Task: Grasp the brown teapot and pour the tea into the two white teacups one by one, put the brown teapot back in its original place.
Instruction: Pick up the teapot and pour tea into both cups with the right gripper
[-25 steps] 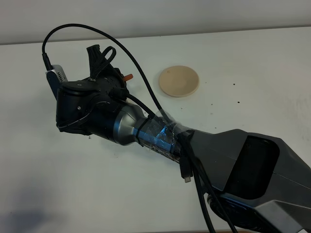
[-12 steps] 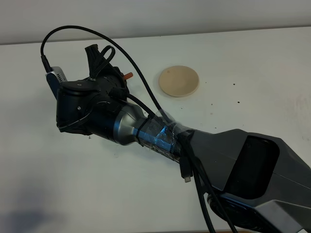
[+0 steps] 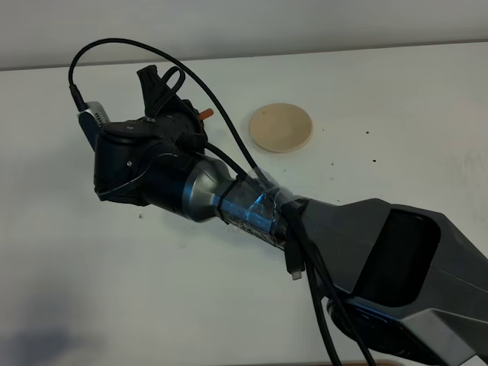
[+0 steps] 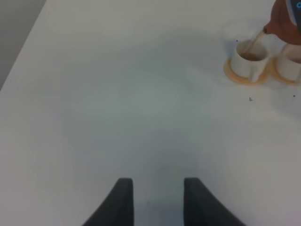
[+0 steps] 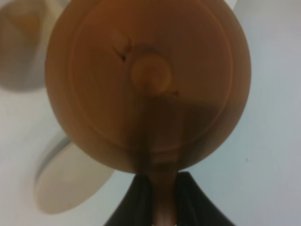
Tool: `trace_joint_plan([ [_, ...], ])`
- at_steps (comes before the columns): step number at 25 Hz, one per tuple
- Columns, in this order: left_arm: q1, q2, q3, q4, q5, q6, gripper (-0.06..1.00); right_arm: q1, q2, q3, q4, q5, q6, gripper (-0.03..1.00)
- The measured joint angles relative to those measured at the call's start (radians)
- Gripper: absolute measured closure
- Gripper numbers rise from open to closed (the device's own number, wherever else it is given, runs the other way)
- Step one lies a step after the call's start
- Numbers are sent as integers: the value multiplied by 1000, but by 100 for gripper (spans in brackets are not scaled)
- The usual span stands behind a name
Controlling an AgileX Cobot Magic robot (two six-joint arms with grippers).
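- Flat white table (image 3: 114, 290): it carries everything in view, with small dark specks scattered on it.
- Black and grey right arm (image 3: 252, 206): it reaches from the near right corner across the middle towards the far left part of the table. In the high view its wrist hides what lies under it.
- Round pale cream-tan coaster disc (image 3: 280, 127): it lies flat near the far edge, about midway along it, with nothing on it, just beside the arm's wrist.
- Small round terracotta-brown clay teapot (image 5: 146, 80): it is held off the table and tilted, with its spout over one cup, well apart from the coaster. A thin brown stream runs from the spout into that cup.
- Right gripper (image 5: 160, 202): its dark fingers are pinched on the teapot's stubby handle, one on each side.
- Left gripper (image 4: 157, 202): its two dark fingers stand spread with nothing between them, over bare table, well apart from the cups.
- Two small white teacups on thin orange saucers: the one under the spout (image 4: 248, 59) shows tea inside. The other (image 4: 289, 66) stands just beside it, partly cut off by the frame.
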Motion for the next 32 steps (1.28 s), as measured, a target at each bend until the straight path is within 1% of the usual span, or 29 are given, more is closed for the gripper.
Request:
trace_joint_plan([
  [17,0,0,0,0,0,0,68,-2,0,0,-1,-26,-68,87],
  [32,0,0,0,0,0,0,68,-2,0,0,-30,-39,-86,87],
])
